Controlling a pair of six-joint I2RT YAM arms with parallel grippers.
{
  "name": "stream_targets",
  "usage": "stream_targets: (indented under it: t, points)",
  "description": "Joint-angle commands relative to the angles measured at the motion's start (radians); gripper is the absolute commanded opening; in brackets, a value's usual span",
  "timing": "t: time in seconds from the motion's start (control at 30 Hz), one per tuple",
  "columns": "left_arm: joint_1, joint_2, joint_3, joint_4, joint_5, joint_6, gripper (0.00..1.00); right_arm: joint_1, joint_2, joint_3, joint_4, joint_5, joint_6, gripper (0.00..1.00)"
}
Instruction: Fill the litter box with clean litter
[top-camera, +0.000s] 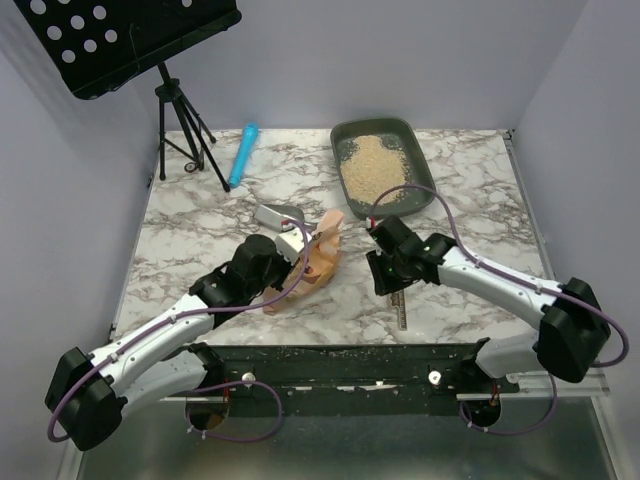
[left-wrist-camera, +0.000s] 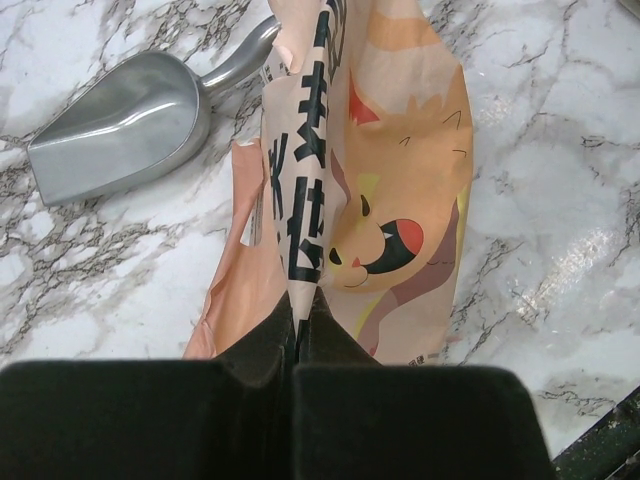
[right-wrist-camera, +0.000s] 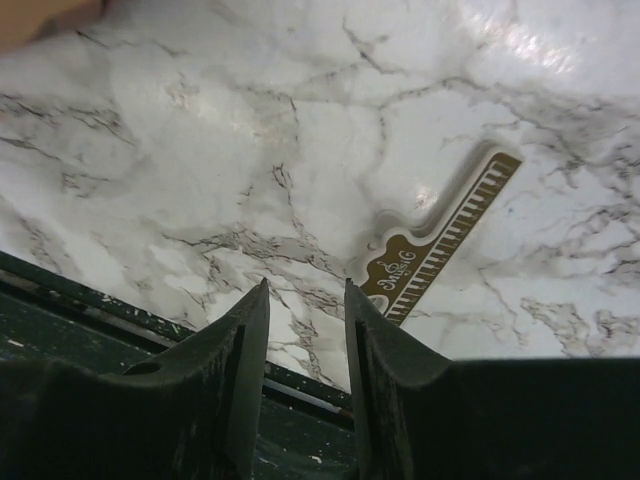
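Left hand (left-wrist-camera: 297, 325) gripping the orange-pink printed bag (left-wrist-camera: 400, 150), right hand (right-wrist-camera: 305, 300) parted and empty, sandy beige litter (top-camera: 372, 168) in the grey-green plastic tray (top-camera: 412, 140): next I'd probably lay the bag down.

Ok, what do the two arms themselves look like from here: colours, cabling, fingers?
The left arm and right arm match: white link shells with bulky black joint housings. A thin purple cable loops along each from base to wrist. The left gripper and right gripper are black. Their fingers are dark wedges tapering to narrow tips, the right ones with a few pale specks. No markings show.
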Motion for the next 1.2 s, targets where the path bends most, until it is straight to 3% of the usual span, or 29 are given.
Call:
stream_targets:
  t: [0.0,0.27,1.0,1.17]
  points:
    - [0.006,-0.046,0.049,0.053,-0.083,-0.009,0.00,0.067,0.106,0.006,-0.061,0.100,0.094,0.45]
    - [0.005,-0.085,0.040,0.055,-0.093,-0.002,0.00,0.112,0.207,0.049,-0.147,0.225,0.155,0.47]
    - [0.002,-0.085,0.034,0.052,-0.085,0.006,0.00,0.118,0.320,0.043,-0.055,0.298,0.183,0.44]
    - [0.003,-0.080,0.034,0.052,-0.085,0.006,0.00,0.118,0.333,0.032,-0.044,0.311,0.183,0.34]
